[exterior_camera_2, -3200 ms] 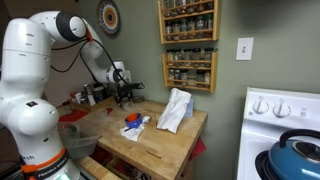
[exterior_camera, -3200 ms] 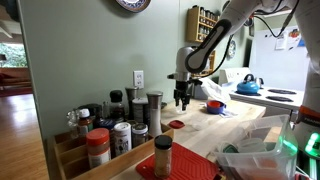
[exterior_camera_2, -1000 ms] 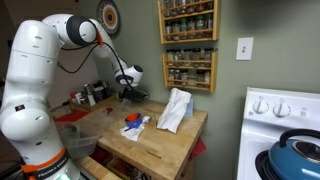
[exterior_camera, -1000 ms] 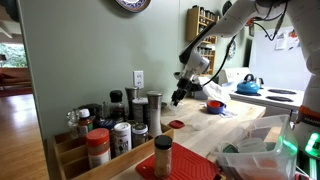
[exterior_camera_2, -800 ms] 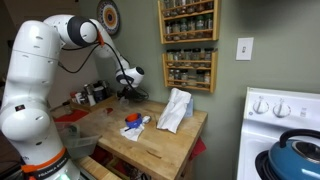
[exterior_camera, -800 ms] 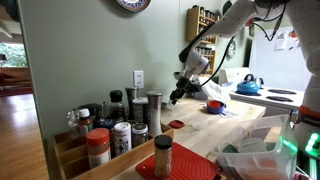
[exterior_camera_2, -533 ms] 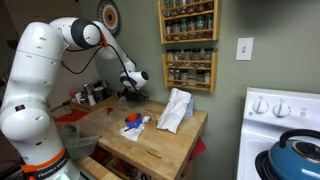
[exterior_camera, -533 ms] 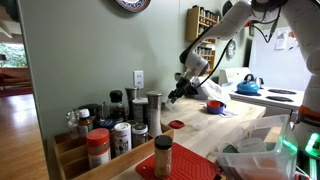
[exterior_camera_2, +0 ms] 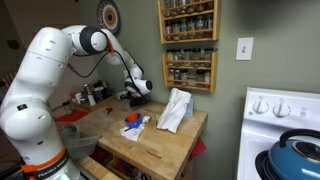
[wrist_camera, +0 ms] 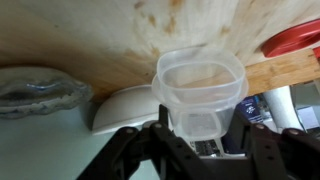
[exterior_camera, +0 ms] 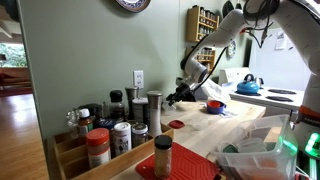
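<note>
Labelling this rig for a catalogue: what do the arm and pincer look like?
The arm is glossy white, built of thick rounded segments, with a thin dark cable alongside. The pincer is black, with two angular fingers.

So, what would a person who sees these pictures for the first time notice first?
Probably the large white robot arm, which reaches over the wooden butcher-block table in an exterior view. In the wrist view its gripper holds a clear square plastic container, with the wood behind it. The crowd of spice jars in the foreground of an exterior view also draws the eye.
</note>
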`<control>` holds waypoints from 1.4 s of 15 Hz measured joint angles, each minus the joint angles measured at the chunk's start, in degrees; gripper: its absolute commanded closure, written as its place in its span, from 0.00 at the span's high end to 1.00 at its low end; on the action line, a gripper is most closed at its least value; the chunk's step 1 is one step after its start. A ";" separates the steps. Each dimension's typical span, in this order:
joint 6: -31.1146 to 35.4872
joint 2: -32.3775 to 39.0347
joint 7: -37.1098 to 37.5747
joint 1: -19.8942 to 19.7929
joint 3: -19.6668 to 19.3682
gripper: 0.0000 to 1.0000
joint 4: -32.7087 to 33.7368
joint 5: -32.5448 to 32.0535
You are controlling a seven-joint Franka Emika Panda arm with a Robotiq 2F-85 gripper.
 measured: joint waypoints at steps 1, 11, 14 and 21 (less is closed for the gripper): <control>-1.13 0.46 -1.37 0.09 -0.45 0.34 0.37 1.78; -5.00 3.02 -5.24 3.12 -6.65 1.00 2.36 7.43; -4.99 3.00 -5.89 3.51 -8.24 1.00 2.38 7.43; -1.89 -2.81 -5.62 5.78 -10.72 1.00 0.34 5.29</control>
